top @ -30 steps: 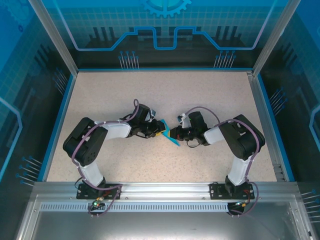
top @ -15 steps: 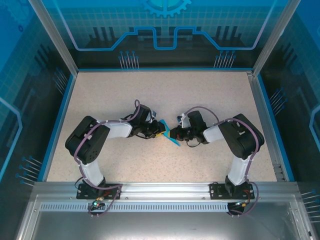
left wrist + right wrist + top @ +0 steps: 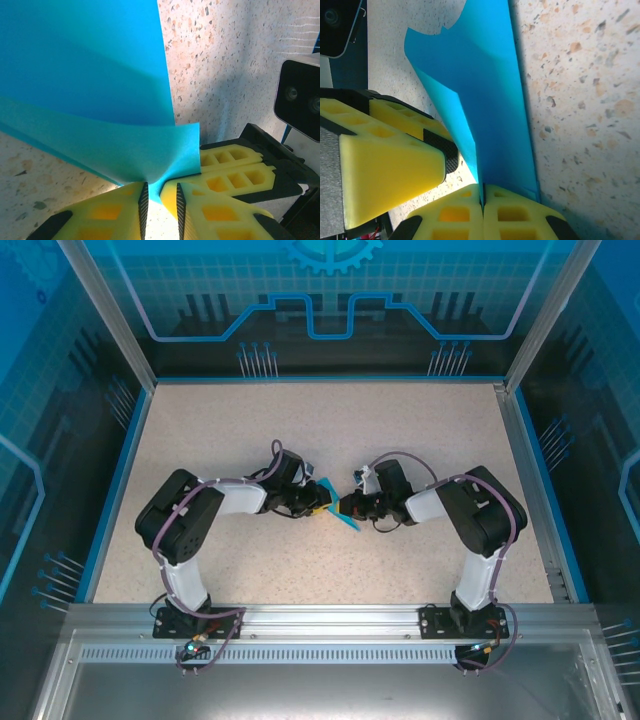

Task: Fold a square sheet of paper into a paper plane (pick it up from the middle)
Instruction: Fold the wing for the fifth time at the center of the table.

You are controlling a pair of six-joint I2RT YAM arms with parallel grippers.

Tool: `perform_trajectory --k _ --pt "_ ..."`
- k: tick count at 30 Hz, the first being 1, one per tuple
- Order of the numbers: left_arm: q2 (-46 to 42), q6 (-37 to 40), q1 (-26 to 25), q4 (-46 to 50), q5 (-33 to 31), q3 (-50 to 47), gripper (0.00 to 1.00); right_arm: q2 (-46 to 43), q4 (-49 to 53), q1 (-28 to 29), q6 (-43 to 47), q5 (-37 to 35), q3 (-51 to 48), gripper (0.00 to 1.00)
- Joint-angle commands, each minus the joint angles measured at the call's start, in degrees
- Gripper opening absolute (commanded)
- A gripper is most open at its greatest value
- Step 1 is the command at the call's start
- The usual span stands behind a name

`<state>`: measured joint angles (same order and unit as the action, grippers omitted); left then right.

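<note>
The square sheet of paper [image 3: 341, 514] is teal-blue and bent, held up off the table mid-field between my two grippers. My right gripper [image 3: 346, 507] is shut on one edge of the sheet [image 3: 490, 95], the paper pinched between its yellow fingertips [image 3: 481, 192]. My left gripper [image 3: 322, 506] faces it from the left. In the left wrist view, a curved fold of the sheet [image 3: 85, 75] dips between the left gripper's [image 3: 160, 192] tips. Its jaws stand a narrow gap apart, with bare table showing between the pads. The right gripper's fingers [image 3: 235, 165] lie just beside it.
The speckled beige tabletop [image 3: 320, 430] is ringed by a blue border and metal frame posts [image 3: 105, 315]. Both arm bases sit on the rail [image 3: 320, 625] at the near edge. The right wrist camera housing [image 3: 300, 97] hangs close to my left fingers.
My left arm has lowered its gripper slightly, and its jaws have narrowed a little. The right arm and the paper hold still.
</note>
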<state>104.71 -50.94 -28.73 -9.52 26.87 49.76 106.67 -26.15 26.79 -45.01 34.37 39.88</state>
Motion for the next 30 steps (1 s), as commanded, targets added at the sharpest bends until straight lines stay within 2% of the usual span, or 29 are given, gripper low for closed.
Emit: perform_trajectory --k 1,21,30 --pt "1.18 1.49 -0.38 -0.16 0.99 1.91 0.24 1.85 2.84 -1.12 0.28 0.42 0.83 0.05" --pt "3.05 2.24 -0.39 2.70 -1.83 2.37 0.21 1.98 4.43 -1.16 0.54 0.67 1.08 0.07" --pt "3.03 2.07 -0.40 3.70 -3.27 1.75 0.20 0.21 8.27 -1.10 1.58 0.94 2.99 0.10"
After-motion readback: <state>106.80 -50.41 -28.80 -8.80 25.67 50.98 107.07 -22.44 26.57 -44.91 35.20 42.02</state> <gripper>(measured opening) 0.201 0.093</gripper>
